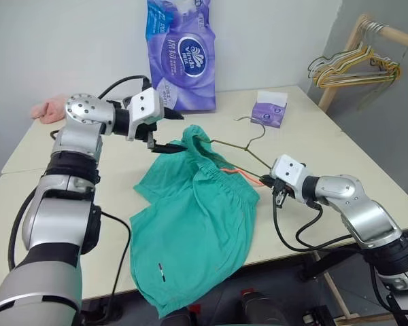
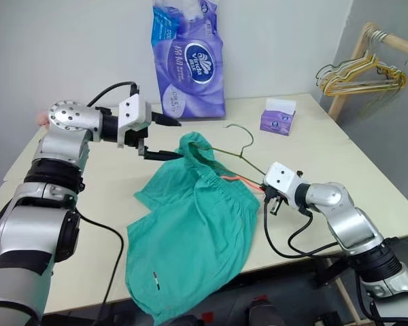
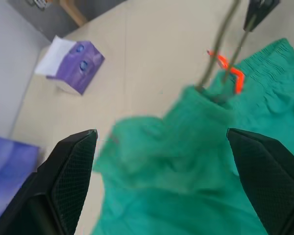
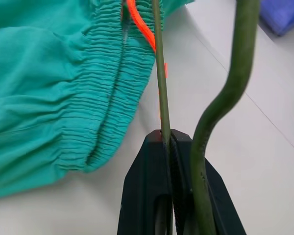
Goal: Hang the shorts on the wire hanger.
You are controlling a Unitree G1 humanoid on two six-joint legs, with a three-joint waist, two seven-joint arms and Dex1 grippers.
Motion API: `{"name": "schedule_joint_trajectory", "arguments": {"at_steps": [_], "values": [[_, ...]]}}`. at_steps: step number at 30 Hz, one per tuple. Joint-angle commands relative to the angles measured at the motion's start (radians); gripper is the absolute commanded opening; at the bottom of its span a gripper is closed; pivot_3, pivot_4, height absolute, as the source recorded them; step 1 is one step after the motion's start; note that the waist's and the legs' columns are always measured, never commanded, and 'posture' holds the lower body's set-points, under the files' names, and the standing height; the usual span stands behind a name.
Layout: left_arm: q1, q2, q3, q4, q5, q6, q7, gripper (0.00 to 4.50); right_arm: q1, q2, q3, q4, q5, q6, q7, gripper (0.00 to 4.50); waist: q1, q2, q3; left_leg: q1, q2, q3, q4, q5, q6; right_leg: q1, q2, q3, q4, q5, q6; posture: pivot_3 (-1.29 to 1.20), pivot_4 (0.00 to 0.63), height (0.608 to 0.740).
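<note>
The shorts (image 1: 194, 224) are spread on the table (image 1: 326, 146), their top bunched over the hanger (image 1: 239, 151). At 3 o'clock, the hanger is pinched by the right gripper (image 1: 266, 181). At 11 o'clock, the left gripper (image 1: 164, 132) is held spread apart.

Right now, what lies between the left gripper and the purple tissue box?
Mostly bare table. From the left gripper to the tissue box, the raised tip of the shorts and the hanger hook intervene, in the eye views.
</note>
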Motion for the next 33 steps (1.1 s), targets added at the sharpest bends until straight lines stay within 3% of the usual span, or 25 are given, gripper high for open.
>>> {"name": "schedule_joint_trajectory", "arguments": {"at_steps": [1,6,17,20,33], "values": [[-0.023,-0.005,-0.005,0.043,0.022,-0.054,-0.013,4.48,-0.011,0.002,-0.014,-0.062,-0.016,-0.017,0.009,0.00,-0.006,0.000,0.000,0.000,0.000,0.000,0.000,0.000,0.000,0.000,0.000,0.000,0.000,0.000,0.000,-0.19,0.040,0.740],[0.006,-0.006,-0.042,0.054,0.047,-0.083,-0.125,4.48,0.000,-0.002,-0.018,-0.081,-0.032,-0.019,0.020,0.00,-0.024,0.000,0.000,-0.015,0.000,0.000,0.009,0.000,0.000,-0.017,0.001,0.000,0.012,0.000,0.001,-0.20,0.041,0.740],[0.019,-0.069,-0.044,0.079,0.066,-0.099,-0.119,4.48,-0.009,-0.004,-0.003,-0.100,-0.077,-0.062,0.060,0.00,-0.025,0.000,0.000,-0.016,0.000,-0.001,0.014,0.000,0.000,-0.017,0.001,0.000,0.016,-0.001,0.001,-0.20,0.042,0.740],[0.022,-0.090,-0.024,0.073,0.036,-0.047,-0.134,3.91,-0.005,-0.007,0.004,-0.104,-0.093,-0.073,0.074,0.00,-0.027,0.000,0.000,-0.016,0.000,-0.001,0.014,0.000,0.000,-0.017,0.001,0.001,0.016,-0.001,0.001,-0.20,0.042,0.740],[0.096,-0.101,-0.017,-0.069,-0.006,0.069,-0.181,0.14,-0.009,-0.006,0.003,-0.128,-0.131,-0.061,0.112,0.00,-0.028,0.000,0.000,-0.015,0.000,-0.001,0.014,0.000,0.000,-0.017,0.001,0.000,0.017,-0.001,0.001,-0.19,0.044,0.740]]}}
